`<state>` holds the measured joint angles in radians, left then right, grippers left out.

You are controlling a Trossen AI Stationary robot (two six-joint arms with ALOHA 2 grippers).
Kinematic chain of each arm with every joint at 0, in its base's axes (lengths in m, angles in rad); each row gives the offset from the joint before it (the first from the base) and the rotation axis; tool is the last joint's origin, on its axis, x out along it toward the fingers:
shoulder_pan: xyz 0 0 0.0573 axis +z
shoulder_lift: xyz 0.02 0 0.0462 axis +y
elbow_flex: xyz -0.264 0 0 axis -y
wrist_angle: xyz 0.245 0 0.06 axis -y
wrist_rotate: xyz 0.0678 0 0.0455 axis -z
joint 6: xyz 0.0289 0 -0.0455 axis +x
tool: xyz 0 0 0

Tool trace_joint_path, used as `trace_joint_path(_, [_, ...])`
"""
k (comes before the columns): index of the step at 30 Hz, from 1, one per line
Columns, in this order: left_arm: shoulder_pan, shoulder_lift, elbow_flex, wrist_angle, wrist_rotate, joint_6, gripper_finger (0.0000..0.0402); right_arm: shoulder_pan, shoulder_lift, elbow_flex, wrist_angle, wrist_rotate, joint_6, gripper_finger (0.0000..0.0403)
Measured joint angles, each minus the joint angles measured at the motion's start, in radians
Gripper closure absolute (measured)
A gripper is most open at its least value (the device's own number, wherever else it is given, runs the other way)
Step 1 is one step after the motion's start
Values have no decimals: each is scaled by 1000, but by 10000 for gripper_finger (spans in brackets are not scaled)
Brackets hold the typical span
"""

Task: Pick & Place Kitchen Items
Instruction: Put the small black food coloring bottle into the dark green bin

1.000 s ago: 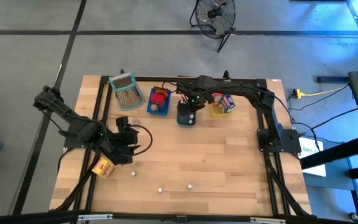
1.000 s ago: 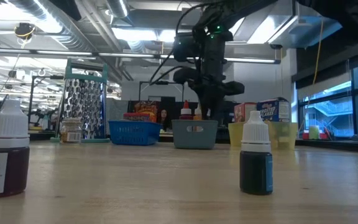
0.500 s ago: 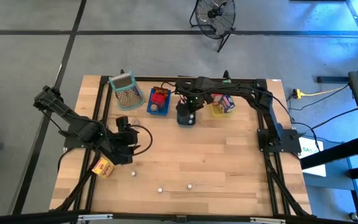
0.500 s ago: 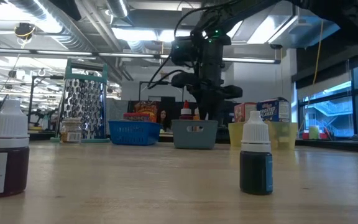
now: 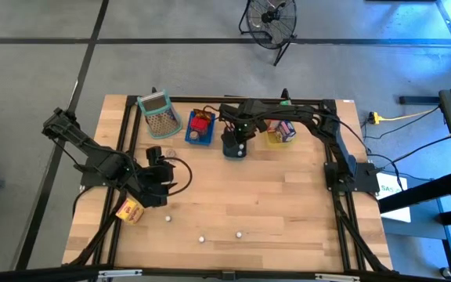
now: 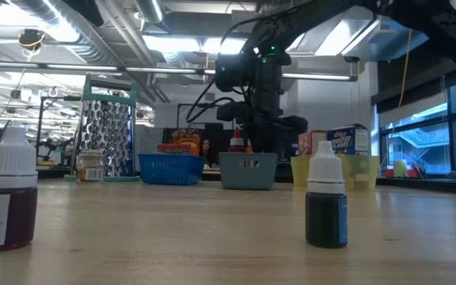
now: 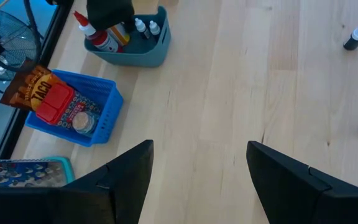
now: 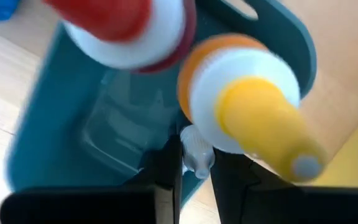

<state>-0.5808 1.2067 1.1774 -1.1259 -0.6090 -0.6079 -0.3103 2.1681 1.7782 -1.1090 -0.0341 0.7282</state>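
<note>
While your left gripper (image 5: 156, 205) waits wide open at lower left, your right gripper (image 8: 194, 177) hangs inside the grey tray (image 5: 234, 149) at upper centre, fingers pinching a small white-capped bottle (image 8: 197, 154), apparently to set it beside the squeeze bottles (image 8: 260, 112).

We see a wooden table (image 5: 272, 204). At twelve o'clock: box grater (image 5: 159, 114), blue tray (image 5: 200, 130), grey tray (image 5: 234, 146), yellow tray (image 5: 279, 134). Six o'clock: three small bottles (image 5: 201, 238); eight o'clock: yellow carton (image 5: 130, 210).

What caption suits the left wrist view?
Left gripper open above bare wood, facing a blue basket of groceries and a grey bin of bottles.
</note>
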Motion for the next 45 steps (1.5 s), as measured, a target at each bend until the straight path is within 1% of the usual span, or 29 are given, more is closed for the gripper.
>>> trace_joint_path(18, [0, 0, 0, 0, 0, -8, 148, 0, 1, -1, -6, 0, -2, 343])
trace_joint_path(30, [0, 0, 0, 0, 0, -8, 148, 0, 0, -39, 22, -2, -2, 342])
trace_joint_path(38, [0, 0, 0, 0, 0, -8, 148, 0, 0, -39, 35, -4, -2, 326])
trace_joint_path(45, [0, 0, 0, 0, 0, -8, 148, 0, 0, -39, 46, -3, -8, 322])
